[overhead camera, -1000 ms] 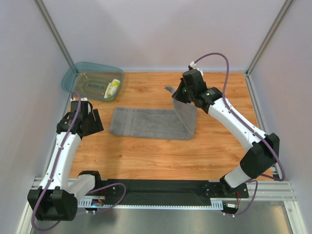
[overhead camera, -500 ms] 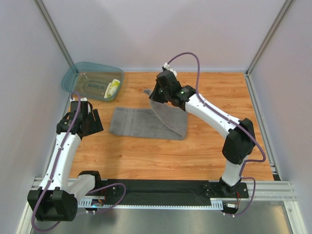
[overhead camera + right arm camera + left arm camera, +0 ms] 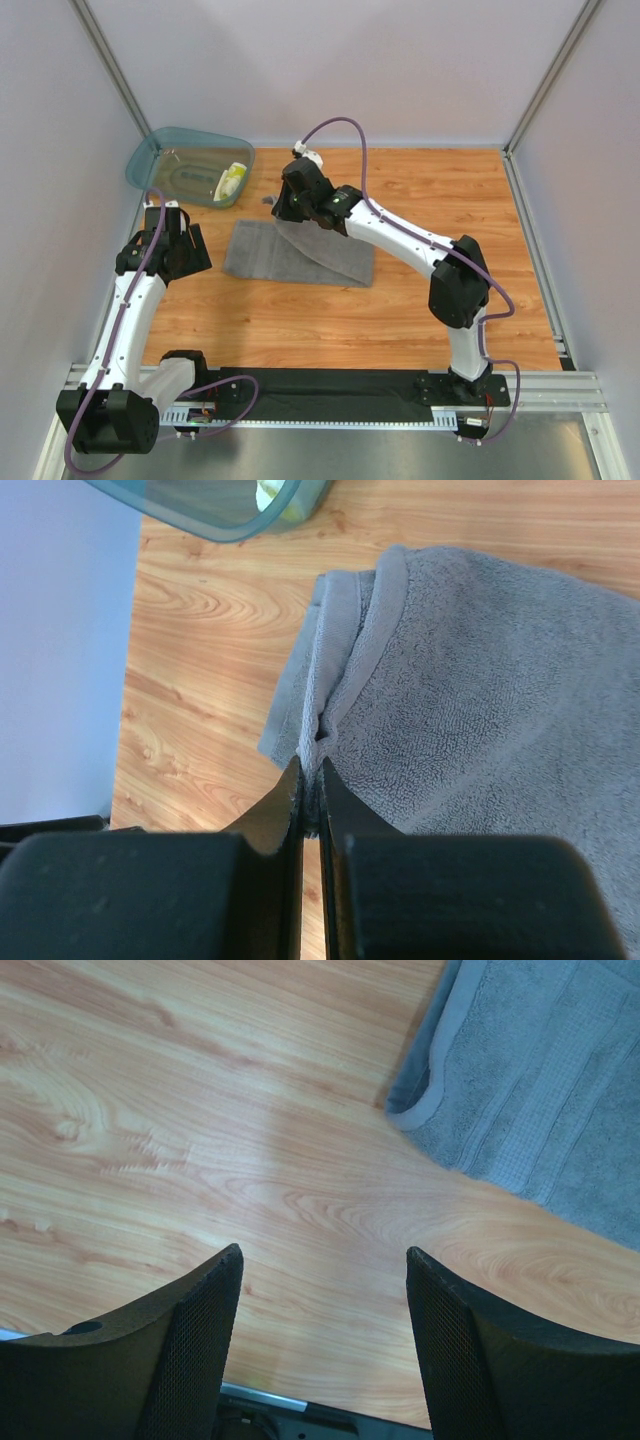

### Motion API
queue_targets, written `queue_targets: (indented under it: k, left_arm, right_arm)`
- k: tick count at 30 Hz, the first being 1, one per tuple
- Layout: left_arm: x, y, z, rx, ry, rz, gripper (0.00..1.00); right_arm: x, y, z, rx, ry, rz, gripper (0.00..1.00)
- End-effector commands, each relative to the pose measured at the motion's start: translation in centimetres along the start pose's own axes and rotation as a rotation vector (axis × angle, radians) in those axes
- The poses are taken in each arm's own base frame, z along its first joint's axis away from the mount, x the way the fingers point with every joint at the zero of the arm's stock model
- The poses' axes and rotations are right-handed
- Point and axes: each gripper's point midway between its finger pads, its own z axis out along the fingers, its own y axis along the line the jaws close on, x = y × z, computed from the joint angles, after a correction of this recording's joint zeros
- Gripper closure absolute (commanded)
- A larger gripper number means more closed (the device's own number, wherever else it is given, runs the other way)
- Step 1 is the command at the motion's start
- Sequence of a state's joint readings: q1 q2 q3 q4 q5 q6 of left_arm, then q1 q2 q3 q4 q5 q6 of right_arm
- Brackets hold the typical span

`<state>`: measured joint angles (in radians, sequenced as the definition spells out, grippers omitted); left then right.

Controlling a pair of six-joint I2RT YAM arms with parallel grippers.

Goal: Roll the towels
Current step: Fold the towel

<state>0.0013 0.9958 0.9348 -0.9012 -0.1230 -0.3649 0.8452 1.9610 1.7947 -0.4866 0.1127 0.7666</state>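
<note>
The grey towel (image 3: 300,255) lies on the wooden table, its right part lifted and folded over to the left. My right gripper (image 3: 277,208) is shut on the towel's hemmed corner (image 3: 340,680) and holds it above the towel's left half. The towel fills the right of the right wrist view (image 3: 500,700). My left gripper (image 3: 193,250) is open and empty, just left of the towel's left end; its view shows the towel's near corner (image 3: 520,1090) beyond the fingers (image 3: 200,1330). The yellow-and-white cloth (image 3: 231,181) lies in the teal tub.
The translucent teal tub (image 3: 170,150) stands at the back left corner, its rim also in the right wrist view (image 3: 200,515). Enclosure walls stand on both sides. The black base rail (image 3: 330,385) runs along the near edge.
My right gripper has carried the towel's right end leftward across the table, from the towel's right end to over its left half. The left arm has not moved.
</note>
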Motion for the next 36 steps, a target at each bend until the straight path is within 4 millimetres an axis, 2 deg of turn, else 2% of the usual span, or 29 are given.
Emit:
queue_targets:
  k: [1, 8, 14, 18, 22, 27, 28, 30, 31, 33, 34, 36]
  left_arm:
    - [-0.7, 0.1, -0.5, -0.008, -0.028, -0.013, 0.28]
    - [-0.7, 0.2, -0.4, -0.012, -0.025, -0.015, 0.28]
    - [-0.6, 0.2, -0.4, -0.015, -0.023, -0.012, 0.28]
    - [-0.6, 0.2, -0.3, -0.018, -0.019, -0.013, 0.28]
    - [-0.6, 0.2, -0.3, -0.017, -0.021, -0.013, 0.28]
    - [-0.6, 0.4, -0.3, -0.026, -0.020, -0.014, 0.28]
    - [-0.6, 0.4, -0.2, -0.026, -0.017, -0.012, 0.28]
    - [-0.6, 0.4, -0.3, -0.030, -0.020, -0.014, 0.28]
    - [-0.6, 0.5, -0.3, -0.032, -0.021, -0.014, 0.28]
    - [-0.6, 0.5, -0.2, -0.036, -0.017, -0.015, 0.28]
    - [-0.6, 0.6, -0.2, -0.039, -0.020, -0.014, 0.28]
    - [-0.5, 0.8, -0.2, -0.049, -0.015, -0.015, 0.27]
  right_arm:
    - [-0.2, 2.7, 1.6, -0.070, -0.044, -0.012, 1.00]
    - [3.2, 5.1, 4.4, -0.134, -0.005, -0.034, 1.00]
    - [3.3, 6.3, 5.3, -0.159, -0.034, -0.013, 1.00]
    - [2.6, 6.8, 5.3, -0.151, -0.071, -0.016, 1.00]
    - [1.2, 6.7, 4.5, -0.124, -0.127, -0.006, 1.00]
    - [0.8, 8.7, 4.1, -0.165, -0.174, -0.043, 1.00]
    - [1.6, 8.6, 4.9, -0.164, -0.158, -0.060, 1.00]
    - [2.4, 9.9, 5.4, -0.206, -0.136, -0.067, 1.00]
    - [3.8, 9.8, 6.5, -0.211, -0.110, -0.078, 1.00]
    - [5.0, 10.9, 7.2, -0.257, -0.091, -0.099, 1.00]
    - [6.7, 10.5, 8.4, -0.253, -0.062, -0.112, 1.00]
    - [7.9, 11.2, 9.3, -0.289, -0.029, -0.117, 1.00]
